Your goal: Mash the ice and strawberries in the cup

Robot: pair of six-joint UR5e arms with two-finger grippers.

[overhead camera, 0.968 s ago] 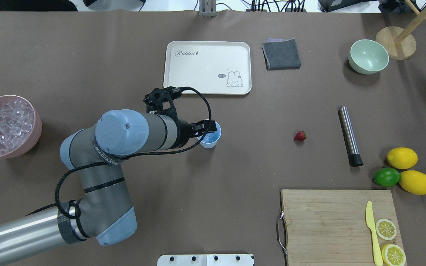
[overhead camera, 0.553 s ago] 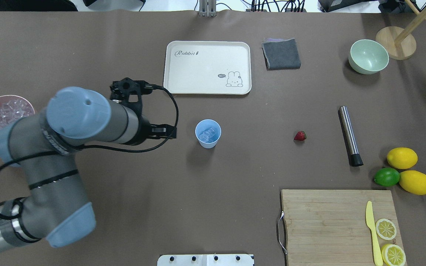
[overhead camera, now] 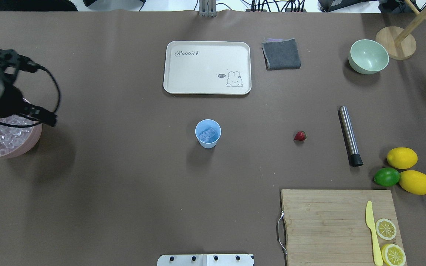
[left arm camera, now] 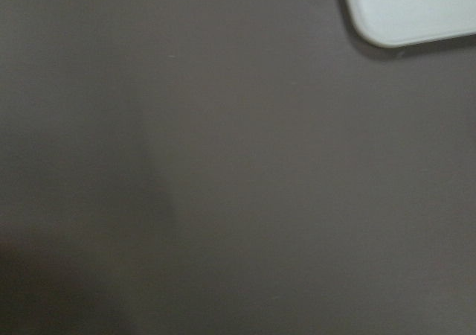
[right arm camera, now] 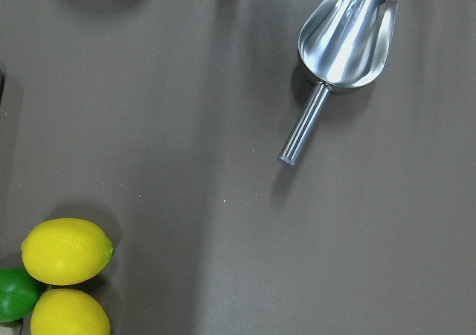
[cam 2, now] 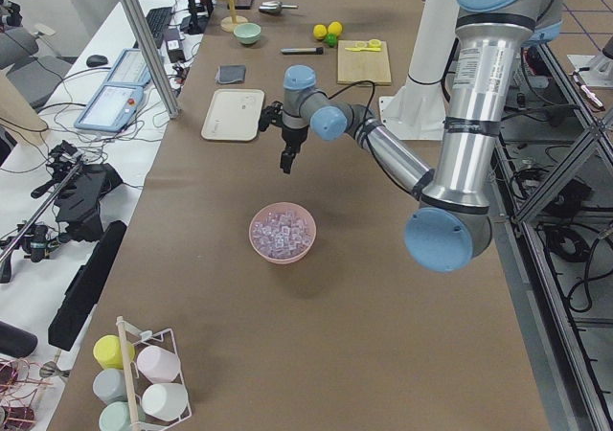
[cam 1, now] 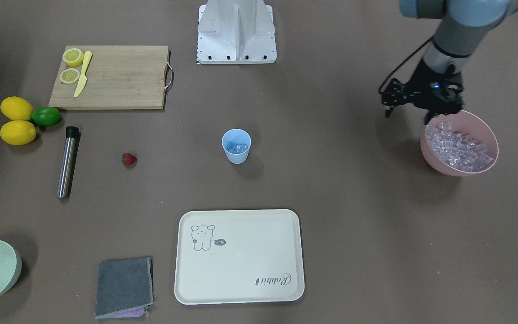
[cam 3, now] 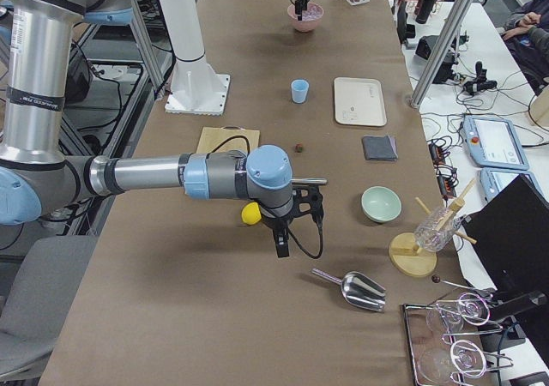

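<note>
Left gripper [cam 1: 426,118] hangs over the rim of the pink bowl [cam 1: 493,135] heaped with ice [cam 1: 459,148] — fingers spread wide; spread or pinched, I cannot tell for the right gripper [cam 3: 281,250] out by the lemons [right arm camera: 67,251]. The cup [overhead camera: 208,133] stands mid-table with a few cubes inside, the strawberry [overhead camera: 300,136] lies loose well to its right — looks like ice-loading is over, so next the left gripper moves away past the bowl, taking no ice.
</note>
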